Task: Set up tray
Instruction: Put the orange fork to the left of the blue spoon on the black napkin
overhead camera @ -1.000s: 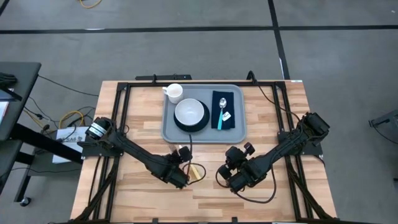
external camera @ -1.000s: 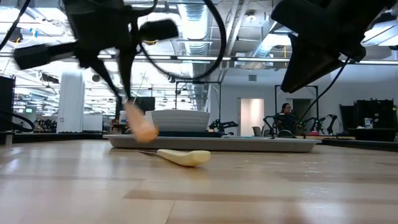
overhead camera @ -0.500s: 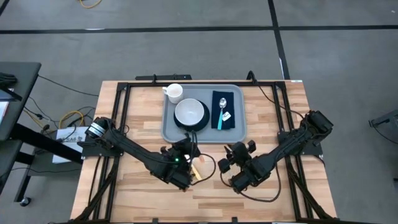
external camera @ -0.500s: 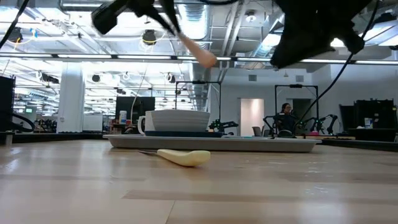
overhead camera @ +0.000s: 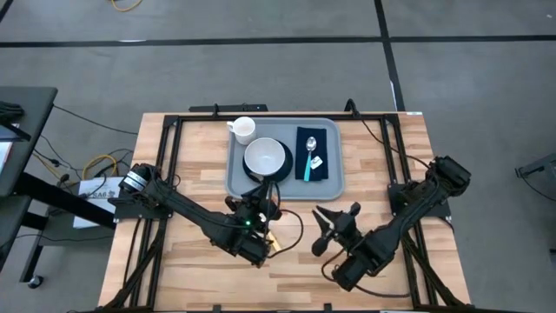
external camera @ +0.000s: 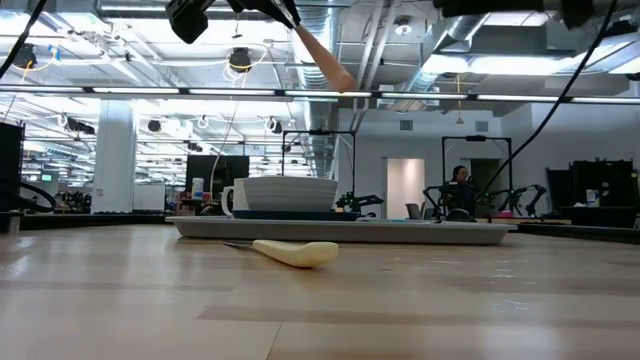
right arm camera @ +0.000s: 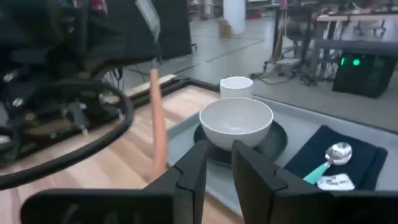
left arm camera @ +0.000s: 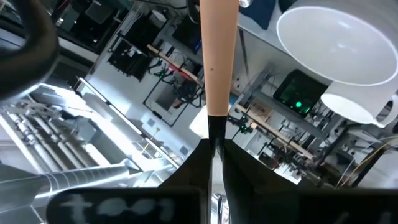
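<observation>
The light grey-blue tray (overhead camera: 236,178) lies at the table's far middle. It carries a white cup (overhead camera: 244,129), a white bowl (overhead camera: 266,158) on a dark plate, and a navy napkin (overhead camera: 323,139) with a teal-handled spoon (overhead camera: 310,157). My left gripper (left arm camera: 214,144) hovers just near of the tray, shut on a peach-handled utensil (external camera: 322,56). A second, cream-handled utensil (external camera: 295,252) lies flat on the wood near the tray. My right gripper (right arm camera: 219,163) hovers right of the left one, pointing at the tray. Its fingers stand slightly apart with nothing between them. My left gripper pinches the utensil's dark metal part (left arm camera: 216,127), just behind the handle, between its two fingers. The fingers cross the utensil and come almost level from the near side. The peach handle (left arm camera: 219,56) hangs down from the fingertips, lifted clear of the table.
Bare wood lies left, right and near of the tray. Black frame rails (overhead camera: 169,165) run along the table's left, right and far sides. The cream-handled utensil also shows in the high view (overhead camera: 272,243), close under the left arm.
My left gripper has risen and tipped from pointing downward to nearly level toward the tray. The peach-handled utensil has swung from just above the table to high above it. My right gripper has risen, turning as it went.
</observation>
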